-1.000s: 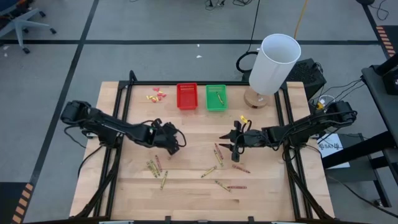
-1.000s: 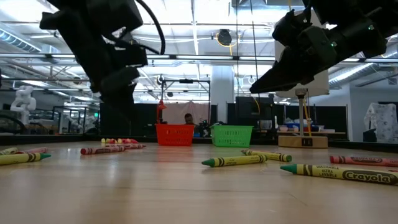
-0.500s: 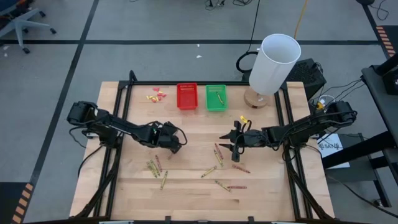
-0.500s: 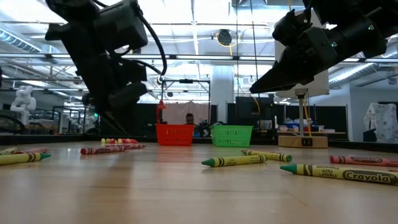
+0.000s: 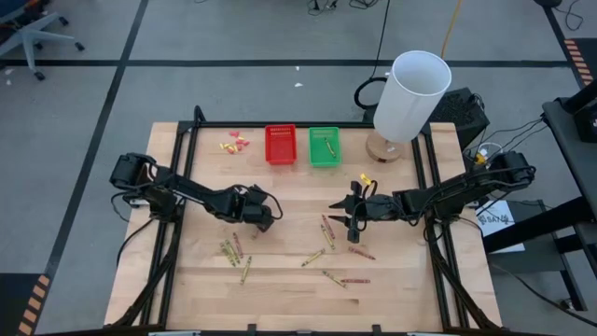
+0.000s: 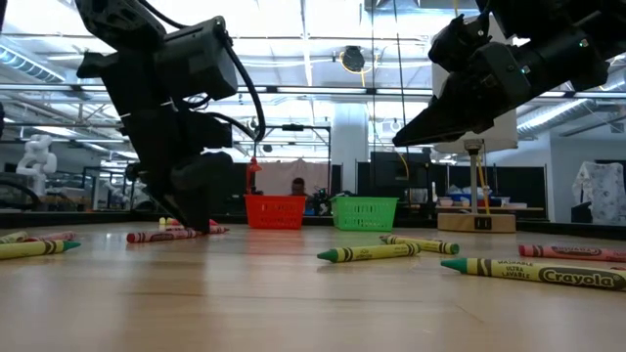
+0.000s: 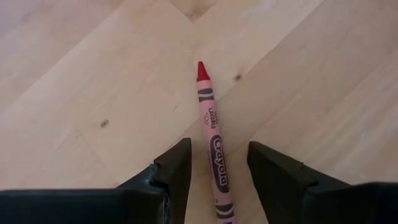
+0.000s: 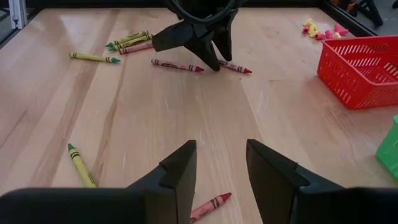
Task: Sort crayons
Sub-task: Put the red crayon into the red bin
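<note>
**Trainee:** On the wooden table, where does your left gripper stand?

**Instructor:** You see it low over the boards left of centre, fingers spread, one on each side of a red crayon that lies flat between them. The fingers do not pinch it; gaps show on both sides. Its tip points away from the wrist.

**Trainee:** And your right gripper?

**Instructor:** It hangs above the table right of centre, fingers parted and holding nothing. A second red crayon lies on the boards below it.

**Trainee:** Where are the other crayons?

**Instructor:** You find a loose group just in front of the left gripper, more just beside the right gripper, and a few toward the front centre. At least one green crayon lies inside the green basket. The red basket stands just beside it at the far edge.

**Trainee:** Anything else?

**Instructor:** Small yellow and pink scraps lie left of the red basket.
</note>
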Available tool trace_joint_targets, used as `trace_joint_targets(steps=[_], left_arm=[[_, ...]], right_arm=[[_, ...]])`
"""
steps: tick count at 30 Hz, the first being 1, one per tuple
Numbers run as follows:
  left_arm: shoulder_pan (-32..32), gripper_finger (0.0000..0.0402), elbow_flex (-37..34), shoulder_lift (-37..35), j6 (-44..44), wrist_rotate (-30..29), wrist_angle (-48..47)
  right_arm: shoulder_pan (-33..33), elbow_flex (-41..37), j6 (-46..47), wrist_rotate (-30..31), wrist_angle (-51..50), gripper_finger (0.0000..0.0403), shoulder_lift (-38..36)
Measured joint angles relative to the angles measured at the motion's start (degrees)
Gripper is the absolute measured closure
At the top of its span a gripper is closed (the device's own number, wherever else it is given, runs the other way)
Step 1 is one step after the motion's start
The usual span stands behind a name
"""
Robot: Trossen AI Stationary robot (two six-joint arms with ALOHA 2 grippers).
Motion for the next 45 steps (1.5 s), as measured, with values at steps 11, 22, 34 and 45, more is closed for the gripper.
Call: trace_joint_targets(steps=[11, 22, 34, 45], left_arm=[[0.02, 0.0277, -0.09, 0.12, -0.02, 1.38, -0.08], [0.01, 0.0378, -0.17, 0.18, 1.38, 2.3, -0.18], [0.02, 0.0388, -0.22, 0.22, 1.4, 2.3, -0.23], [-0.04, 0.0388, -0.3, -0.59, 4.97, 1.23, 0.6]], right_arm=[[-0.02, 0.0, 0.59, 0.0, -0.01, 0.0275, 0.0], [-0.02, 0.02, 1.3, -0.02, 0.0, 0.0275, -0.01], [-0.01, 0.02, 1.47, -0.02, 0.01, 0.0275, -0.01], [-0.02, 0.02, 1.46, -0.02, 0.01, 0.0275, 0.0]])
